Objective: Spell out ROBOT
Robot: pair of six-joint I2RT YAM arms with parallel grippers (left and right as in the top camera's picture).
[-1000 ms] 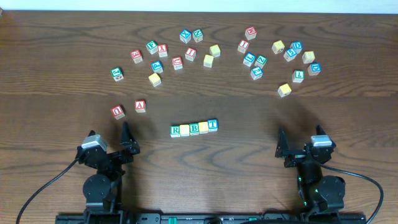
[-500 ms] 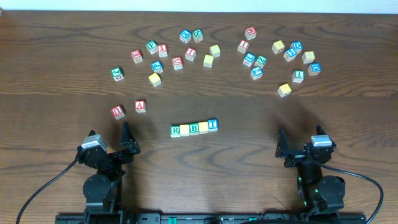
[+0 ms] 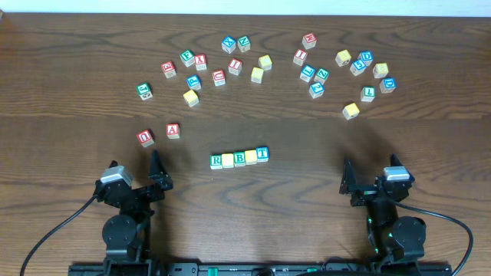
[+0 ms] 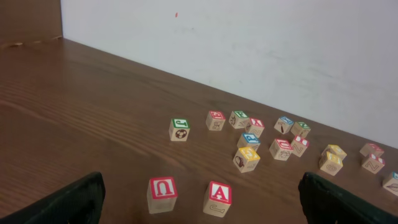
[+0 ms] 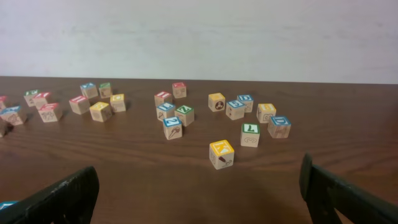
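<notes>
A row of five letter blocks (image 3: 239, 157) lies at the table's middle front: green R, a yellow block, green B, a yellow block, blue T. Many more letter blocks lie scattered across the far half. My left gripper (image 3: 136, 175) rests open and empty at the front left, just in front of a red U block (image 3: 146, 137) and a red A block (image 3: 173, 129); both also show in the left wrist view, U (image 4: 162, 193) and A (image 4: 218, 198). My right gripper (image 3: 370, 175) rests open and empty at the front right, with a yellow block (image 5: 222, 154) ahead of it.
A cluster of blocks (image 3: 219, 65) lies at the far left and middle. Another cluster (image 3: 360, 69) lies at the far right, with a lone yellow block (image 3: 351, 110) nearer. A white wall (image 5: 199, 37) rises behind the table's far edge.
</notes>
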